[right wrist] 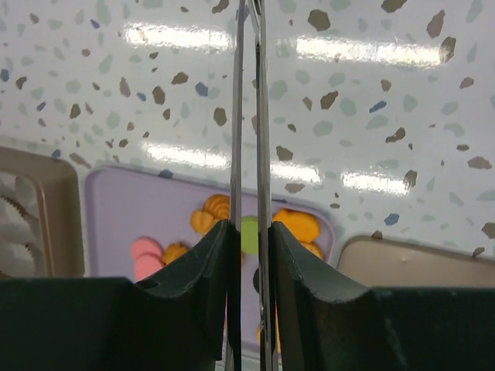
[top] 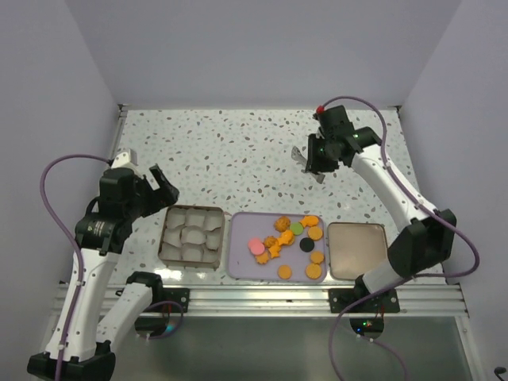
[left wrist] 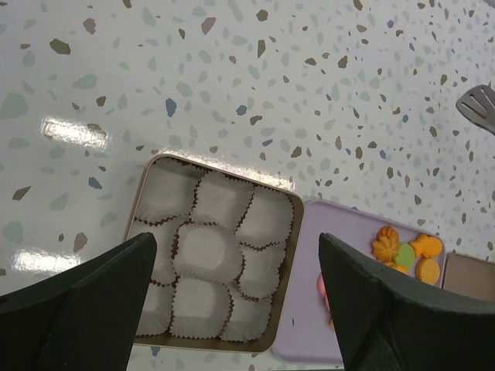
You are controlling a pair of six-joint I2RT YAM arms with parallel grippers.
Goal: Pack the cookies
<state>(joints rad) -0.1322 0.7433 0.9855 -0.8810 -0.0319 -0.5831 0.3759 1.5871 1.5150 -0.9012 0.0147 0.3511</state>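
Note:
The cookies (top: 290, 238) lie in a loose heap on a lilac tray (top: 238, 262): mostly orange, with two pink, a green and a black one. They also show in the right wrist view as cookies (right wrist: 216, 210) below the fingers, and at the right edge of the left wrist view as cookies (left wrist: 406, 251). My right gripper (top: 316, 163) hangs over the far table, shut on thin metal tongs (right wrist: 237, 116) whose two blades run up between its fingers. My left gripper (top: 159, 184) is open and holds nothing, just left of a tin of white paper cups (top: 190, 234).
A tan tin (left wrist: 285, 267) holds several white paper cups. A tan lid or shallow tin (top: 357, 250) lies right of the lilac tray. The metal rail of the table's near edge (top: 262, 298) runs below them. The tongs' tip (left wrist: 478, 104) shows far right.

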